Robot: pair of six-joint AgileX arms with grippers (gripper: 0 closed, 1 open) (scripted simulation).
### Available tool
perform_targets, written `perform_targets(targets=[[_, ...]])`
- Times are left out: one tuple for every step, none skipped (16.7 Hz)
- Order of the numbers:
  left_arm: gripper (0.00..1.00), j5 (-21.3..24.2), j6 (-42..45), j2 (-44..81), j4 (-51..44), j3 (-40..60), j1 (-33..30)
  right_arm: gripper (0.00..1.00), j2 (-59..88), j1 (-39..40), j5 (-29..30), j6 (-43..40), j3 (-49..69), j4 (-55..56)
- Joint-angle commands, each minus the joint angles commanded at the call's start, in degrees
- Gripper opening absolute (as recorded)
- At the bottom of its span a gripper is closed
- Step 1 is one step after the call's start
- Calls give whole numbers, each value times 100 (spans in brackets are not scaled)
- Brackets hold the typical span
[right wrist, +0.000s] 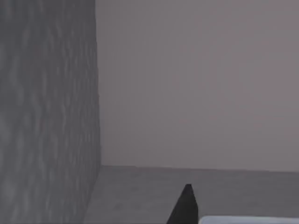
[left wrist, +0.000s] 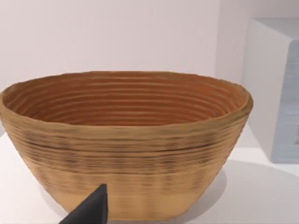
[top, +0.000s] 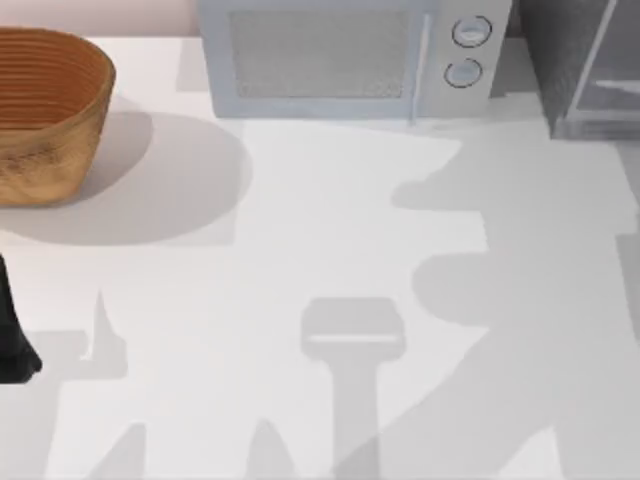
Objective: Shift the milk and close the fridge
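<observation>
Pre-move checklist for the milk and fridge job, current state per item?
1. Milk position known: cannot tell.
2. Fridge located: ok, at the top view's far right corner.
3. Fridge door open or shut: cannot tell.
4. Right gripper near the fridge: ok, its wrist view looks along a grey textured wall, probably the fridge's side.
5. Left gripper out of the way: ok, at the table's left edge, facing the basket.
6. Microwave apart from the fridge: ok, a gap separates them at the back.
</observation>
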Motion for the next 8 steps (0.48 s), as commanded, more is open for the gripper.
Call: perform_targets(targets=[[100, 0, 0, 0, 0, 0, 0, 0, 308, -91, -96, -1, 329, -79], [100, 0, 0, 0, 0, 0, 0, 0, 597, -177, -187, 1, 628, -161], [100, 0, 0, 0, 0, 0, 0, 0, 861, -255, -269, 6, 893, -241], [100, 0, 0, 0, 0, 0, 0, 0, 1095, -323, -341, 12, 1122, -316], [100, 0, 0, 0, 0, 0, 0, 0, 1284, -378, -399, 19, 1303, -380], [100, 0, 0, 0, 0, 0, 0, 0, 1426, -419, -442, 26, 1437, -430], [100, 0, 0, 0, 0, 0, 0, 0, 1506, -443, -468, 30, 1515, -460], [100, 0, 0, 0, 0, 0, 0, 0, 1527, -450, -474, 31, 1535, -468]])
